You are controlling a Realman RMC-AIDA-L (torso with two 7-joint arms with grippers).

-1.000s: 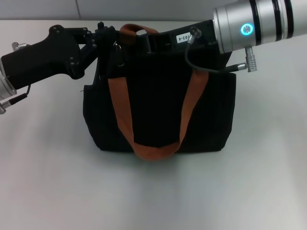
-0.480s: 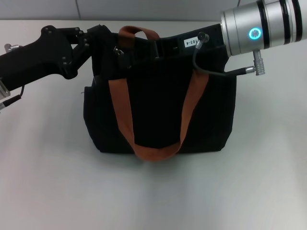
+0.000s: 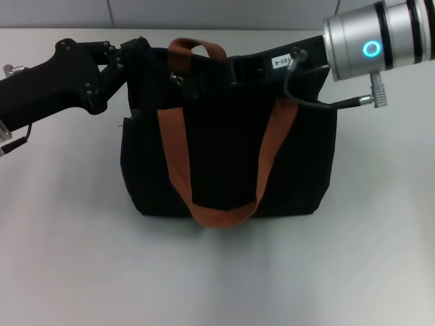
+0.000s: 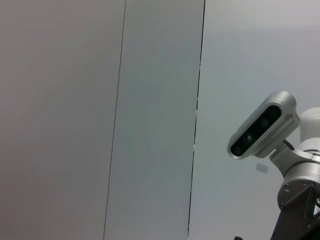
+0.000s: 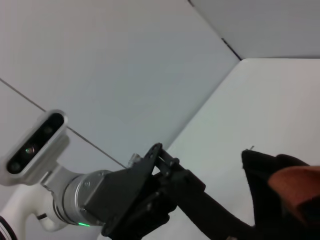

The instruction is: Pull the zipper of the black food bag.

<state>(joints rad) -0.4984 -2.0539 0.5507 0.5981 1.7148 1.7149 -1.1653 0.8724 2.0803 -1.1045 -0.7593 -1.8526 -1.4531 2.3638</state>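
Observation:
The black food bag point(image 3: 231, 156) stands upright on the white table, with rust-orange strap handles point(image 3: 178, 163) hanging down its front. My left gripper point(image 3: 136, 54) is at the bag's top left corner, which peaks up into it; it looks shut on the fabric. My right gripper point(image 3: 234, 68) lies over the middle of the top edge, black against the black bag. A small grey metal piece point(image 3: 178, 77) shows on the top edge near the left strap; I cannot tell if it is the zipper pull. The right wrist view shows the bag corner point(image 5: 265, 180) and my left arm point(image 5: 90, 195).
The white table point(image 3: 68, 258) spreads in front of and beside the bag. A grey wall stands behind it. A cable point(image 3: 306, 100) loops from my right wrist over the bag's top right. The left wrist view shows only the wall and my right arm with its wrist camera point(image 4: 262, 131).
My right gripper has slid to the right along the bag's top edge. The grey metal piece and the bag's top have shifted right with it. My left gripper has stayed at the left corner.

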